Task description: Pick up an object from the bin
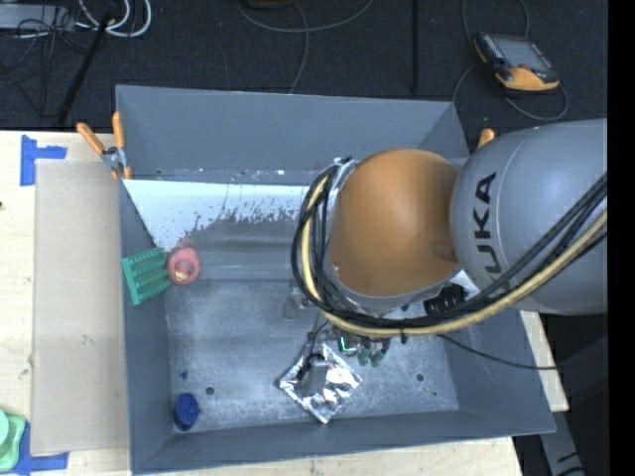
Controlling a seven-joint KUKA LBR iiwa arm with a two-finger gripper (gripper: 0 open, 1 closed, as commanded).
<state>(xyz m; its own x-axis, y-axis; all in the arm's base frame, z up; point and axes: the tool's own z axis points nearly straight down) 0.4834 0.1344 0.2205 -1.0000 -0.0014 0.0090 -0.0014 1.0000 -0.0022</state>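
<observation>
My gripper (332,353) reaches down under the orange wrist cover, right above a crumpled silver foil wrapper (319,385) near the bin's front middle. Only its lower end shows, touching or very close to the wrapper's top. At the bin's left wall lies a green ridged comb-like piece (145,275) with a small pink round thing (184,265) beside it. A small blue cap-shaped thing (186,411) sits in the front left corner.
The arm and its orange cover with looping cables hang over the bin's right half and hide the floor below. The floor between the left-hand things and the wrapper is bare grey metal.
</observation>
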